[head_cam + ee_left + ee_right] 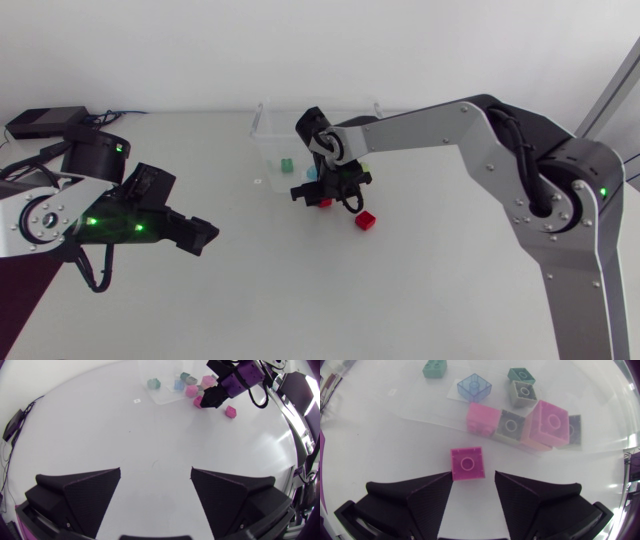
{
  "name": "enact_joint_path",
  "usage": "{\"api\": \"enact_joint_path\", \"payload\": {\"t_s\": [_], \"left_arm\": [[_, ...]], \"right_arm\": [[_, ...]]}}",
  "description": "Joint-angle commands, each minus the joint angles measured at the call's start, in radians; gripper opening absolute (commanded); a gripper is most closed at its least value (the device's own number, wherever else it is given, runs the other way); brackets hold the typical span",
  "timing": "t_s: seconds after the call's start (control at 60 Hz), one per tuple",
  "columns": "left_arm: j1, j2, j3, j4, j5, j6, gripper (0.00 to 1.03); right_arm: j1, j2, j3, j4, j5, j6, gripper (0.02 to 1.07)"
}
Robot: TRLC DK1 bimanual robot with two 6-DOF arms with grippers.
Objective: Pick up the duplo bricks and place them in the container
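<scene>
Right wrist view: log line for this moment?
right claw: open, tips at red brick, not gripped | container: several bricks inside | other red brick: loose, outside container | left claw: open, empty

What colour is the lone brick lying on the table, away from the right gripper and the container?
Red. The lone brick shows best in the head view.

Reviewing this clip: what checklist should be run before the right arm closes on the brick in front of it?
1. right hand open: ok.
2. red square plastic brick between its fingers: not ok, it lies only at the fingertips, just ahead of them.
3. right hand low enough to grip: cannot tell.
4. clear plastic container open on top: ok.
5. left hand out of the way: ok, open and far from the container.
</scene>
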Motion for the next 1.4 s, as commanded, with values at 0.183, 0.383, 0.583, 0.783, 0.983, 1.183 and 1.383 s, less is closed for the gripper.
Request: {"api": "enact_joint_path", "payload": {"t_s": [0.183, 0.383, 0.583, 0.783, 0.983, 1.183, 1.383], "left_arm": [[0.008, 0.016, -0.007, 0.005, 0.015, 0.019, 0.98], [0.017, 0.015, -0.02, 0.005, 0.015, 0.024, 0.98], [0.015, 0.009, -0.018, 0.005, 0.021, 0.022, 0.98], [0.031, 0.004, -0.027, 0.004, 0.029, 0.031, 0.98], [0.042, 0.004, -0.027, 0.004, 0.043, 0.033, 0.98], [0.063, 0.004, -0.029, 0.004, 0.061, 0.047, 0.98], [0.068, 0.007, -0.023, 0.004, 0.069, 0.05, 0.98]], "right_arm": [[-0.007, 0.021, 0.012, -0.036, -0.018, -0.05, 0.75], [0.005, 0.009, -0.006, -0.027, 0.014, -0.069, 0.92], [0.022, 0.023, 0.012, -0.016, 0.023, -0.05, 0.77], [0.027, 0.034, 0.023, -0.01, 0.031, -0.053, 0.62], [0.013, 0.067, 0.087, -0.062, 0.006, -0.058, 0.57], [-0.007, 0.113, 0.171, -0.154, -0.038, -0.064, 0.54], [-0.015, 0.159, 0.251, -0.231, -0.058, -0.06, 0.49]]}}
